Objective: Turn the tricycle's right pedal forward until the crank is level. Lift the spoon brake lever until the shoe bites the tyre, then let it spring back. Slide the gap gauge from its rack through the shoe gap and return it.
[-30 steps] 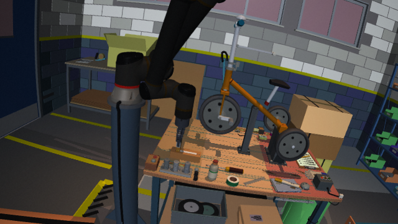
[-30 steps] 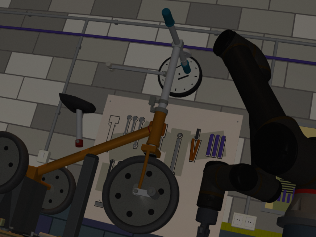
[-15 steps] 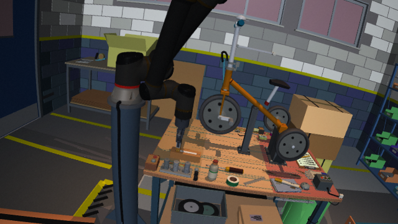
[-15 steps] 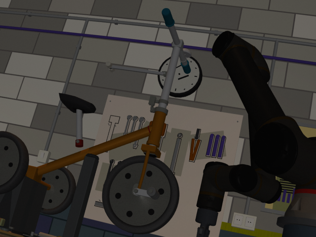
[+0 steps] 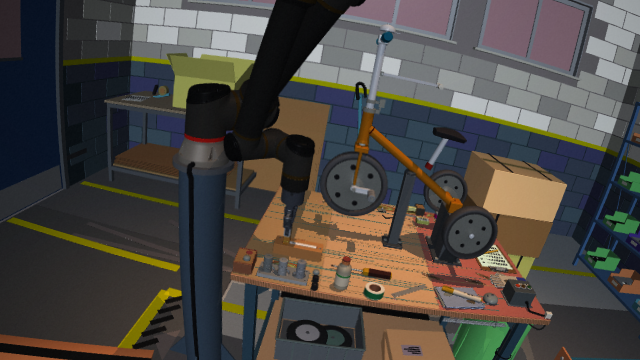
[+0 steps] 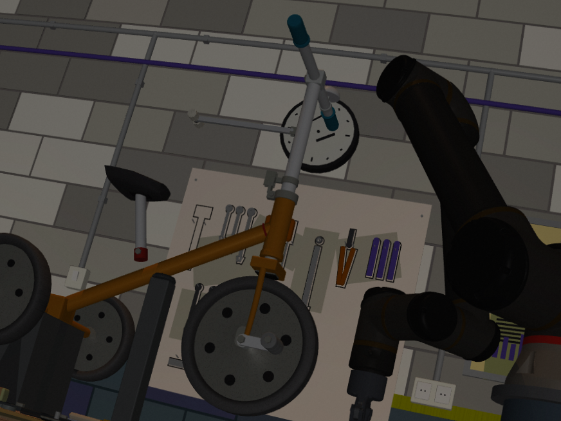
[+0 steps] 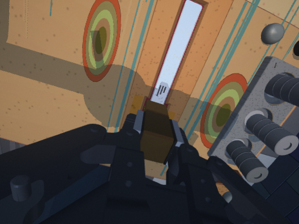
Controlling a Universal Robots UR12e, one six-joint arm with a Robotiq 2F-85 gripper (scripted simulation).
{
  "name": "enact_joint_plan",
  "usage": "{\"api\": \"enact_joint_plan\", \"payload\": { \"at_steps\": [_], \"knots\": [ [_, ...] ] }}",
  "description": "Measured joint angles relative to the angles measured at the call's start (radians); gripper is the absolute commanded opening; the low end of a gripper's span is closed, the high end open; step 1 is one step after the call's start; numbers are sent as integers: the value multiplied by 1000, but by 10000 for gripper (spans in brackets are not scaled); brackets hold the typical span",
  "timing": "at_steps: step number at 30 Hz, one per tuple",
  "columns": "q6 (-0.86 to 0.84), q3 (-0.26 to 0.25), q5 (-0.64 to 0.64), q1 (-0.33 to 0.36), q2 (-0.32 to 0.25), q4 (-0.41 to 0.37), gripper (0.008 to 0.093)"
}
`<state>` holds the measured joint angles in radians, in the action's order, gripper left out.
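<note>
On the left part of the workbench the gap gauge [image 7: 175, 53] lies in its wooden rack [image 5: 298, 246], a pale flat blade with a brown handle block [image 7: 156, 131] at the near end. My gripper [image 7: 157, 133] stands straight down over that end, and its fingers are closed on the two sides of the handle block. The orange tricycle [image 5: 400, 165] sits clamped on a stand further back on the bench. Its front wheel [image 6: 249, 345] hangs in the air, and the crank [image 6: 256, 341] lies near level. The brake lever [image 6: 240, 121] juts out from the steering column.
A grey block of upright sockets [image 7: 263, 133] stands just in front of the rack. A bottle [image 5: 342, 273], a screwdriver, a tape roll [image 5: 373, 290] and small tools lie along the bench's front edge. Cardboard boxes [image 5: 515, 200] stand behind the bench on the right.
</note>
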<state>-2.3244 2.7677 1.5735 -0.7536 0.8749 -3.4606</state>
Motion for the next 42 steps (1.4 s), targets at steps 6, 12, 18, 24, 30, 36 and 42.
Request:
{"api": "enact_joint_plan", "payload": {
  "at_steps": [6,12,18,24,30,36,42],
  "knots": [
    [0,0,0,0,0,0,110],
    [0,0,0,0,0,0,80],
    [0,0,0,0,1,2,80],
    [0,3,0,0,25,23,80],
    [0,10,0,0,90,81,80],
    [0,17,0,0,190,173,80],
    [0,21,0,0,301,280,80]
  ]
}}
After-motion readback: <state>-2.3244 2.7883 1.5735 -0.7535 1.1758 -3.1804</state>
